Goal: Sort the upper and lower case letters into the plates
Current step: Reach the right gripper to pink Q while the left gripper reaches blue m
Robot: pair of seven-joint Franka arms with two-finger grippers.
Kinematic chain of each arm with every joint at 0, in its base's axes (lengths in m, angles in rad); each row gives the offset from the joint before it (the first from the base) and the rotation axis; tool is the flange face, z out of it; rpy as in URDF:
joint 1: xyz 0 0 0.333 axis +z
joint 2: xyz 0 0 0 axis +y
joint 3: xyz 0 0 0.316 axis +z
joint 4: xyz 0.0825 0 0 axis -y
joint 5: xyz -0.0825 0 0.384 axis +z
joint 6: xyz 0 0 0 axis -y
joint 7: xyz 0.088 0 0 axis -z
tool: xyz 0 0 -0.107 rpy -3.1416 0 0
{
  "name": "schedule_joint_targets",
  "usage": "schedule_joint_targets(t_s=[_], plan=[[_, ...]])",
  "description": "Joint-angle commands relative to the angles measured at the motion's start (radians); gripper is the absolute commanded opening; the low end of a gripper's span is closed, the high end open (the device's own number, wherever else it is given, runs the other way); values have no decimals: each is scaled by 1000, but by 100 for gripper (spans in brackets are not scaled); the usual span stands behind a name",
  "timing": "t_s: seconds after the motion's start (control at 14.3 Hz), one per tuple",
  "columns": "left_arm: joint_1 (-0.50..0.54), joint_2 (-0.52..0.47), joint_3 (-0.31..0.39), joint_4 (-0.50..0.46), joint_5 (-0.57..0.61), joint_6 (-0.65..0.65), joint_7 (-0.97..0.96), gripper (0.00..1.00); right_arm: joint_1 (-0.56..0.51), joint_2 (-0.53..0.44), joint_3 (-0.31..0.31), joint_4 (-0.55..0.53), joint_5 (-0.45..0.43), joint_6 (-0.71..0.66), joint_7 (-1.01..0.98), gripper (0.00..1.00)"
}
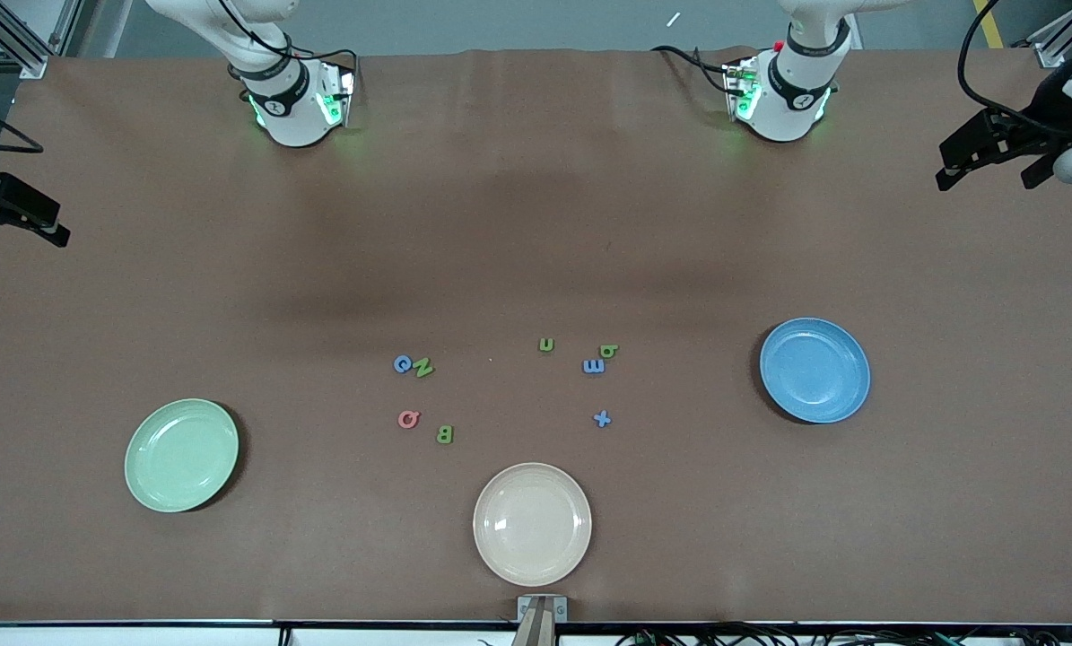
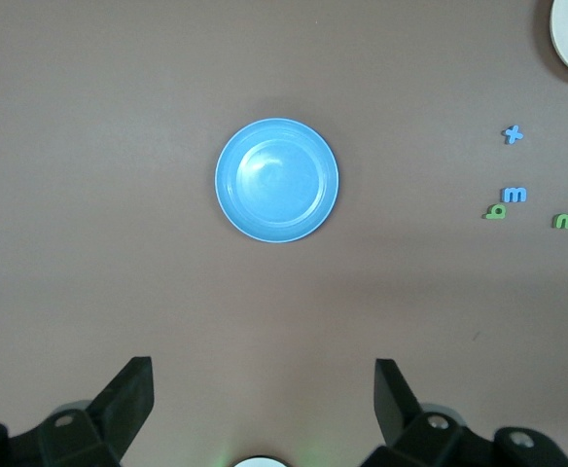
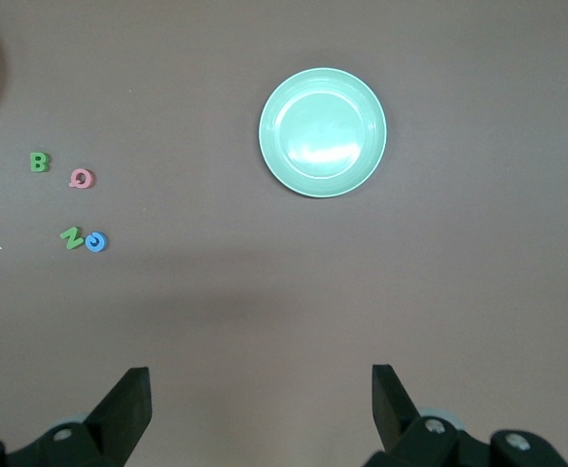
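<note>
Several small letters lie mid-table. A blue G (image 1: 402, 363), a green N (image 1: 423, 367), a pink Q (image 1: 408, 419) and a green B (image 1: 444, 434) sit toward the right arm's end. A green n (image 1: 546, 344), a green b (image 1: 609, 351), a blue m (image 1: 594, 366) and a blue x (image 1: 602, 418) lie toward the left arm's end. The pale green plate (image 1: 181, 455) and the blue plate (image 1: 814, 370) are both bare. My left gripper (image 2: 265, 399) hangs open high above the table beside the blue plate (image 2: 276, 180). My right gripper (image 3: 262, 404) hangs open beside the green plate (image 3: 322, 131).
A cream plate (image 1: 532, 524) sits near the table's front edge, nearer the front camera than the letters. Both arm bases (image 1: 293, 103) (image 1: 782, 94) stand along the table's back edge. Brown tabletop stretches wide between the bases and the letters.
</note>
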Motion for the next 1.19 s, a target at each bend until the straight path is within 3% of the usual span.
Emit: schedule_joint_targets(t_s=[0.0,0.42,0.77,1.12], plan=[[1,4,-1,16,-17,-21,-2,100,1,-23,0,-20,-13,1,4,100],[-2,109,-1,82,-6,-19,-9,100,16,12,2,-22,0,13,7,100],[-44,228,-23,60,-3,77,-81,100,85,217,2,-20,6,199,25,100],[-140,345,-23,-79,7,355,-95,100,174,417,2,-17,69,422,186,100]])
